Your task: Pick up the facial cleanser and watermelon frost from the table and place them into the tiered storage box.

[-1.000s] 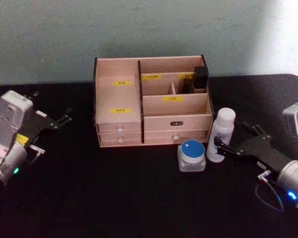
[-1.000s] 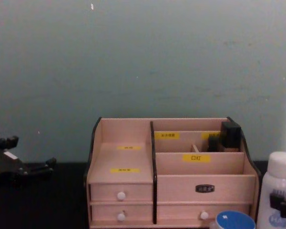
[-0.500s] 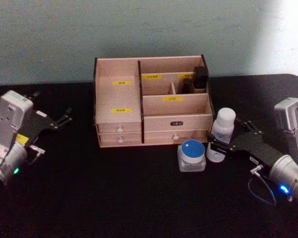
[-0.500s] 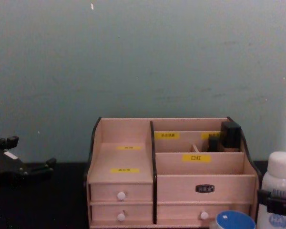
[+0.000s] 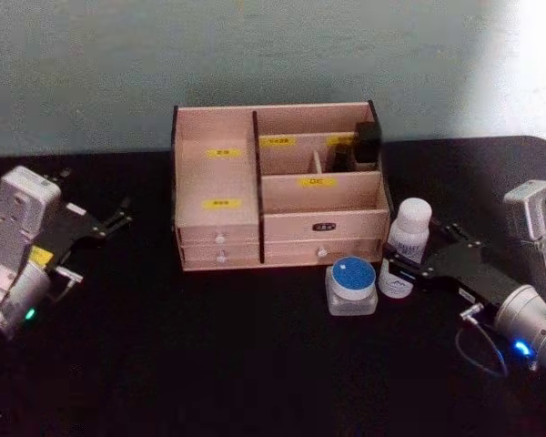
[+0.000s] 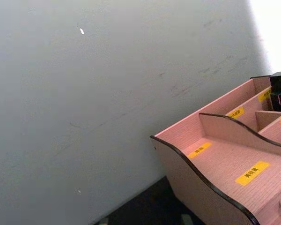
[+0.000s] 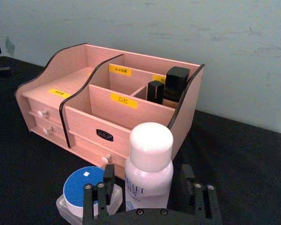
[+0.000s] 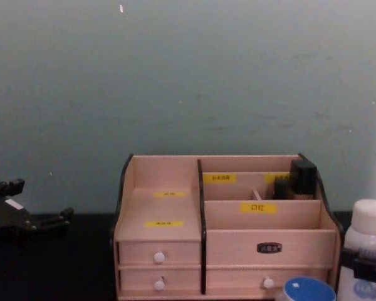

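The right gripper stands wide around the tall white facial cleanser bottle, just beside the squat blue-lidded watermelon frost jar. It should close squarely on the body, clear of that jar; the left gripper sits spread, parked far left

The black counter carries the wooden box toward the back, the blue-lidded jar before its right end, and the white bottle upright just right of the jar.
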Robot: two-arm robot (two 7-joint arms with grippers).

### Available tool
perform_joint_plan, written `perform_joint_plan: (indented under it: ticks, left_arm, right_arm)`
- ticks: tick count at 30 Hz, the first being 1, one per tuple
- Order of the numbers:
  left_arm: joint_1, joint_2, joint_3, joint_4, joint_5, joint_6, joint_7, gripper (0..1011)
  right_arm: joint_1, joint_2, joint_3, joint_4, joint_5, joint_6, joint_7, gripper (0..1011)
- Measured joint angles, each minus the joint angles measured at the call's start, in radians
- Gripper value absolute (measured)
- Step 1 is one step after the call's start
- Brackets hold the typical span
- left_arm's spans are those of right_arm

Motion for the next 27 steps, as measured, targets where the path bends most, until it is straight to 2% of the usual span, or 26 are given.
perform_joint_plan:
  ticks: [2,6,10,21,27]
  left_arm:
    - [0.000,0.000,0.000,0.000,0.000,0.000,0.000,1001]
    - [0.000,0.000,0.000,0.000,0.000,0.000,0.000,1001]
    - [0.000,0.000,0.000,0.000,0.000,0.000,0.000,1001]
    - [0.000,0.000,0.000,0.000,0.000,0.000,0.000,1001]
    - [0.000,0.000,0.000,0.000,0.000,0.000,0.000,1001]
  right_arm:
    - [0.000,0.000,0.000,0.000,0.000,0.000,0.000,834]
    - [-0.001,0.000,0.000,-0.001,0.001,0.000,-0.001,760]
    - [-0.001,0.001,0.000,-0.001,0.001,0.000,-0.001,613]
    - [-0.004,0.001,0.002,-0.003,0.002,-0.001,-0.002,593]
    - [-0.042,0.009,0.043,-0.053,0.017,-0.001,0.021,593]
